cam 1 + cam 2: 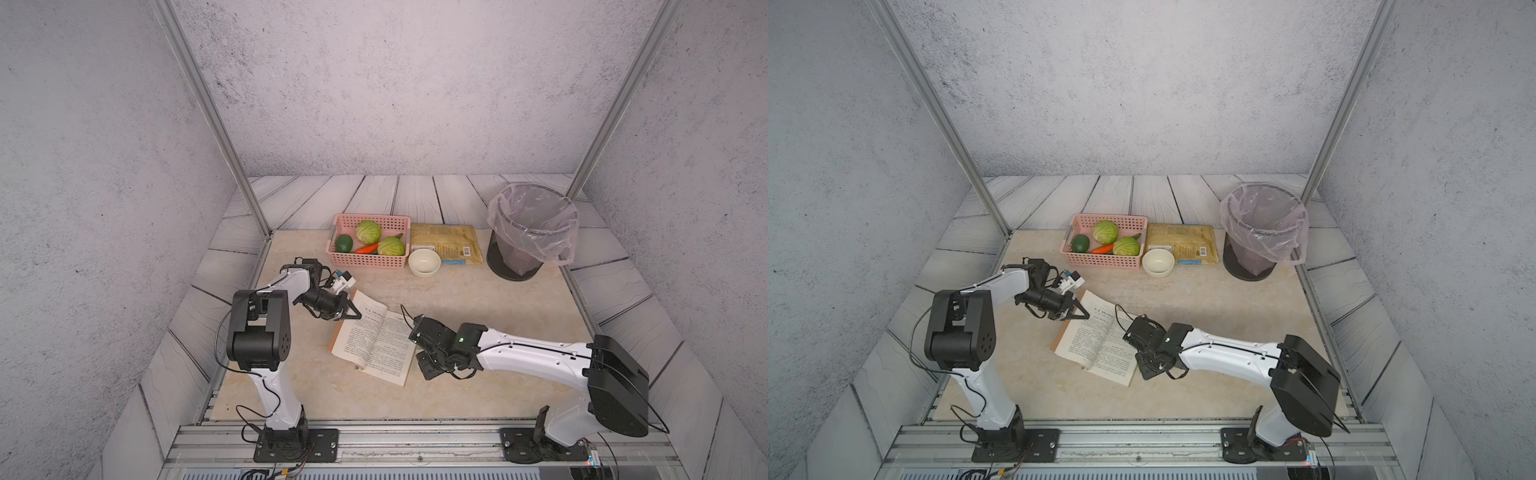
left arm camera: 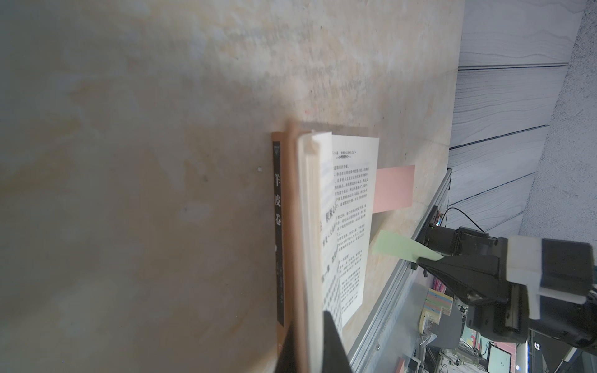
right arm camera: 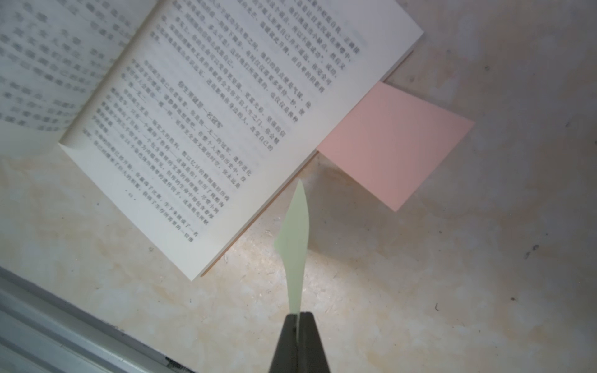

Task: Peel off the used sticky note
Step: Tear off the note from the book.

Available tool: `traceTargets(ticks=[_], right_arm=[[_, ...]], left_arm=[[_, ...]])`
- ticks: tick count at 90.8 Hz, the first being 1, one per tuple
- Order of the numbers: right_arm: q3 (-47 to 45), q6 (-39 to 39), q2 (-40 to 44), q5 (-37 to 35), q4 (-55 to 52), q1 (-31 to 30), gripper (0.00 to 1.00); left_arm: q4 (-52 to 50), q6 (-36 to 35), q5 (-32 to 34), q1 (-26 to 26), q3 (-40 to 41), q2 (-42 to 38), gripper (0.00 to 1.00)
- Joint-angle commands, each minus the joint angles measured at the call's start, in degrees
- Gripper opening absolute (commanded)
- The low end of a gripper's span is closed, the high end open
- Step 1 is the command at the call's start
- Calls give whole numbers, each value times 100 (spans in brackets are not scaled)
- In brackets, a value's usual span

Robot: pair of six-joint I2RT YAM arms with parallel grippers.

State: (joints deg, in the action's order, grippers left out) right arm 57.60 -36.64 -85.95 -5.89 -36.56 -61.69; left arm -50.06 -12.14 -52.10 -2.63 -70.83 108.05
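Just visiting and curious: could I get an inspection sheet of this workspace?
Surface: beige table, lightly scuffed.
Job's things: open book; green sticky note, far end at the page edge; pink sticky note poking from the pages.
Clutter: basket of vegetables, bowl, yellow packet, lined bin.
Pincers: left pincer shut on the book; right pincer shut on the green sticky note.
Cables: black loops on both arms.
Surroundings: grey walls, metal frame.
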Motion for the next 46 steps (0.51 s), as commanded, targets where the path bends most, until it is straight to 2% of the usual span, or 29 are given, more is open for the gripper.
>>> traceTargets(ticks=[1, 9, 16, 32, 46], right_arm=[[8, -95, 600, 197, -108, 10, 0], [114, -92, 1176, 211, -259, 94, 0], [280, -77, 1641, 259, -463, 409, 0], [881, 350, 2293, 1213, -966, 2292, 0], [2614, 1088, 1875, 1154, -1864, 3506, 0]], left_arm=[[10, -42, 95, 69, 51, 138, 0], [9, -50, 90, 69, 45, 150, 0], [12, -43, 86, 67, 45, 154, 0], [5, -43, 107, 70, 43, 164, 0], [8, -51, 119, 66, 40, 175, 0]])
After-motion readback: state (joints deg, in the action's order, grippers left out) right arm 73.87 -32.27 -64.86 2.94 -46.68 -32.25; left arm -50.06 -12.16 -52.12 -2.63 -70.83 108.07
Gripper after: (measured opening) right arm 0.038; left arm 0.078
